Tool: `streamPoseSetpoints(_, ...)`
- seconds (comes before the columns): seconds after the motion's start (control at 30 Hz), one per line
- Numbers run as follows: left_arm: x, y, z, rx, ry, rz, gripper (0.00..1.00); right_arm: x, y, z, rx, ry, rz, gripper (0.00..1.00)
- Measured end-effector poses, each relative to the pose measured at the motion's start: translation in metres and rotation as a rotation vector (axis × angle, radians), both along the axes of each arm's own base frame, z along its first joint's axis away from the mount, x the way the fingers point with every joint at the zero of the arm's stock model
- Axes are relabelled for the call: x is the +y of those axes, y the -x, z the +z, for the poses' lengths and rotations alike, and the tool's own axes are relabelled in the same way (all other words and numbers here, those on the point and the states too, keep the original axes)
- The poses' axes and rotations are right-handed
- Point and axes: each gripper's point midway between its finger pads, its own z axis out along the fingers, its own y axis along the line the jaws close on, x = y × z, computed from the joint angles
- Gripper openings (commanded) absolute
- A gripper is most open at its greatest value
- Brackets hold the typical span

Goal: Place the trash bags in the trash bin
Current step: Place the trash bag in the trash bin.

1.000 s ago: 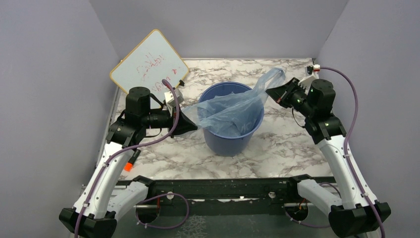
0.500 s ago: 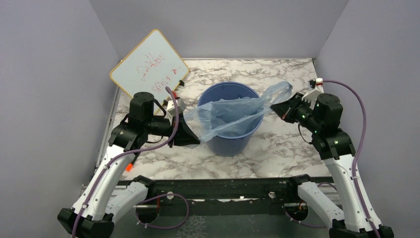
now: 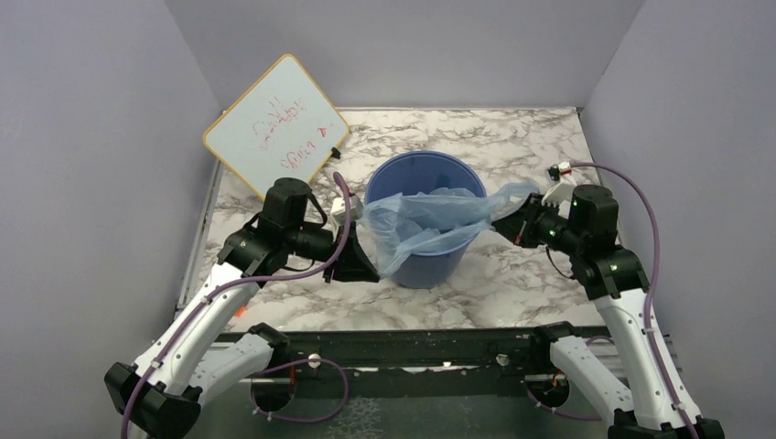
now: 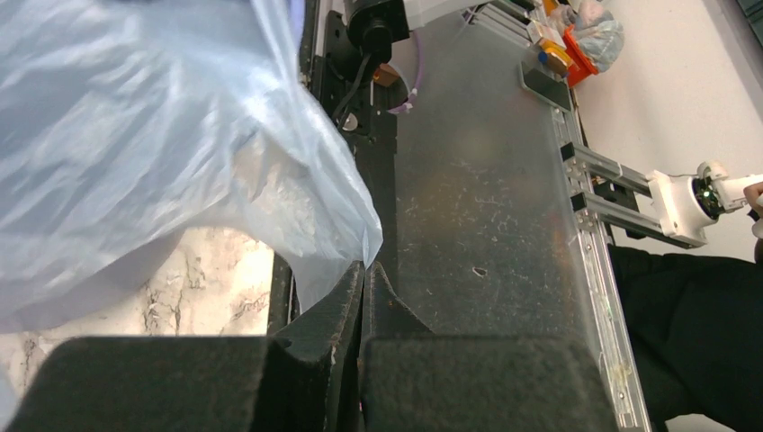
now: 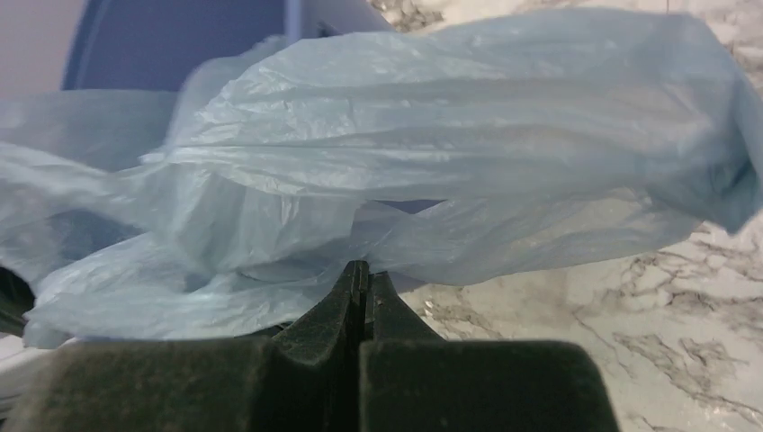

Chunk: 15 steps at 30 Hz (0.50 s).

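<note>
1. at the far left, a white board (image 3: 274,119) with red writing leans tilted against the left wall, at the back corner of the marble table (image 3: 531,274).
2. the left gripper (image 3: 360,262) sits at about rim height, just beside the near-left side of the blue bucket (image 3: 430,267), and points toward it. in the left wrist view its fingers (image 4: 342,310) are pressed together with no gap between them. they are clenched on an edge of the plastic bag (image 4: 180,135), which fans up and away from the tips.
3. the bucket stands upright near the middle of the table, between the two arms, with its mouth open to the top.
4. the thin, light-blue bag (image 3: 425,219) lies across the bucket's mouth, stretched from one gripper to the other. its middle sags down inside the bucket. its left part spills over the near-left rim and hangs down the outside wall. its right end reaches out past the right rim, so only part of the bag is in the bucket.
5. the right gripper (image 3: 503,226) is just beside the bucket's right rim, at about rim height, and points left toward it. in the right wrist view its fingers (image 5: 337,315) are shut tight, grasping a fold of the bag (image 5: 432,135). the crinkled plastic spreads across that whole view, with the bucket's blue wall (image 5: 180,40) behind it and marble showing at the lower right.
</note>
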Motion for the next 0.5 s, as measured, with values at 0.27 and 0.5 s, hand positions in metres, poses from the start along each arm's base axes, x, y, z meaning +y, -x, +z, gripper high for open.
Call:
streamPoseSetpoints(0.27, -0.01, -0.011, -0.019, 0.051, -0.075, 0.034, 0.0, -0.005, -0.007, -0.038, 0.111, 0.044, -0.031, 0.01)
streamPoseSetpoints(0.5, -0.014, -0.034, -0.04, 0.052, -0.136, 0.18, 0.0, -0.009, -0.016, -0.036, 0.088, 0.053, -0.061, 0.08)
